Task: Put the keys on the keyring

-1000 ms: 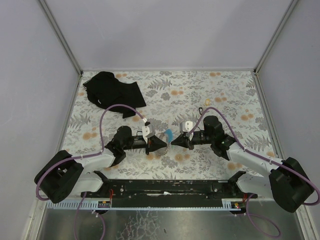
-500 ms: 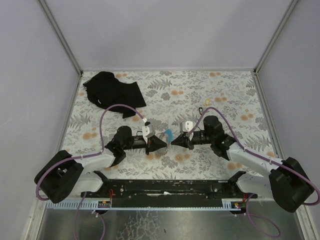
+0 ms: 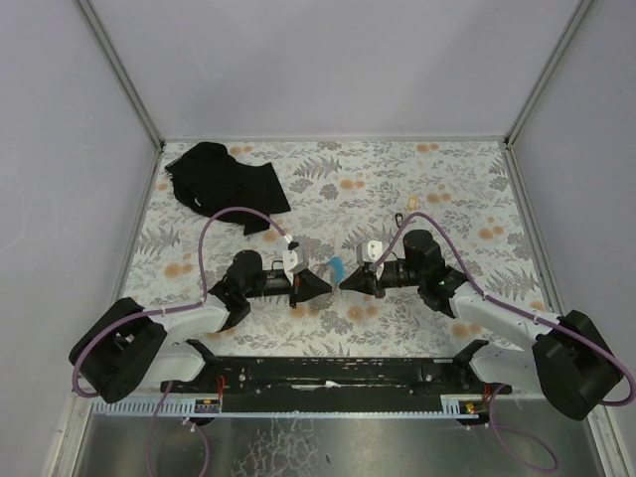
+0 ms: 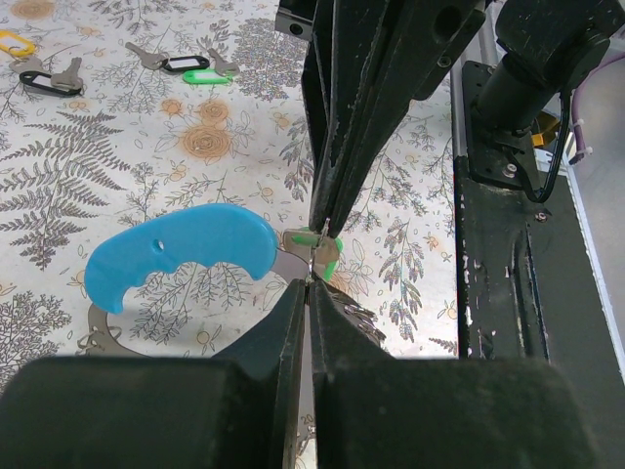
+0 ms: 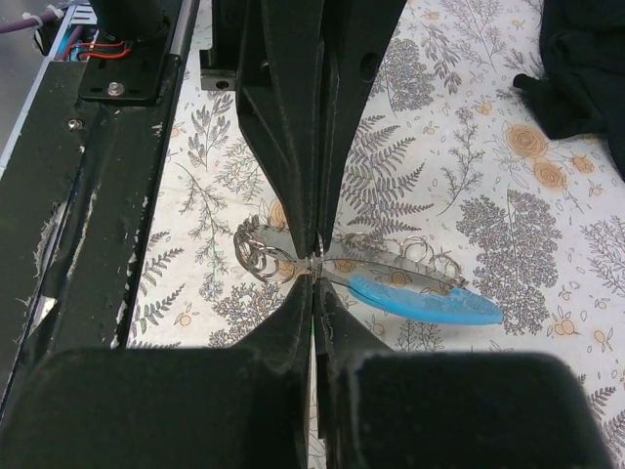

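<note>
Just between left claw (image 3: 329,286) and right claw (image 3: 343,282): keyring (image 3: 336,266)

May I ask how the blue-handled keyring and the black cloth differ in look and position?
The keyring is metal with a bright blue curved handle; the black cloth is dark and crumpled. The keyring is far smaller than the cloth. The keyring lies where the left pincer and right pincer meet; the cloth sits far left, untouched.
</note>
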Controlling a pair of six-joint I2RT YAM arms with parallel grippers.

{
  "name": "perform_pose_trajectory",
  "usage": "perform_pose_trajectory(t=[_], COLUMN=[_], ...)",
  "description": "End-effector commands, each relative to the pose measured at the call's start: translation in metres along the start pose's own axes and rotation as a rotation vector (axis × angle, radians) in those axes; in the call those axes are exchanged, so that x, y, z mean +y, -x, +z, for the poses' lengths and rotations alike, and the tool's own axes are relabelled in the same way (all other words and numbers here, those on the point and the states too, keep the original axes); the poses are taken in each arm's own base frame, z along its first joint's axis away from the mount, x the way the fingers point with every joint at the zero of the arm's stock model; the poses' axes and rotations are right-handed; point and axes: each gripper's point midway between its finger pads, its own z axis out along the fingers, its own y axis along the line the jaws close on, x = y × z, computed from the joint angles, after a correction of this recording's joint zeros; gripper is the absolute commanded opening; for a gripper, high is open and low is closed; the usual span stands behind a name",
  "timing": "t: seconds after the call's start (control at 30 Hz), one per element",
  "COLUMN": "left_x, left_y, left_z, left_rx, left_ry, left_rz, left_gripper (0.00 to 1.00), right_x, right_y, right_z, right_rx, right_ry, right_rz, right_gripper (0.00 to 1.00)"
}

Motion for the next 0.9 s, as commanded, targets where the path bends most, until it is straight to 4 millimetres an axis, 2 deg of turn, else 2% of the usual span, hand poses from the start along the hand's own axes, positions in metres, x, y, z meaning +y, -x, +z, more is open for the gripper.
perform_pose_trajectory(t=[0.0,0.87], left_x=[0.0026,0.002], left_y=[0.0209,0.0208], left_z=[0.0032,0.0035], left_rx=[-0.06,-0.062], left_ry=[-0.008,-0.014], left_rz=[0.051,0.052], left_gripper=[0.0,0.0], right_x=[-0.0099,-0.0147], right_y=[0.0283,0.0244], right_z=[0.0025,0.0009], right_rx=[-0.064,-0.048], right_ry=[-0.019,-0.055], right_rz=[-0.072,-0.072], right_gripper=[0.0,0.0])
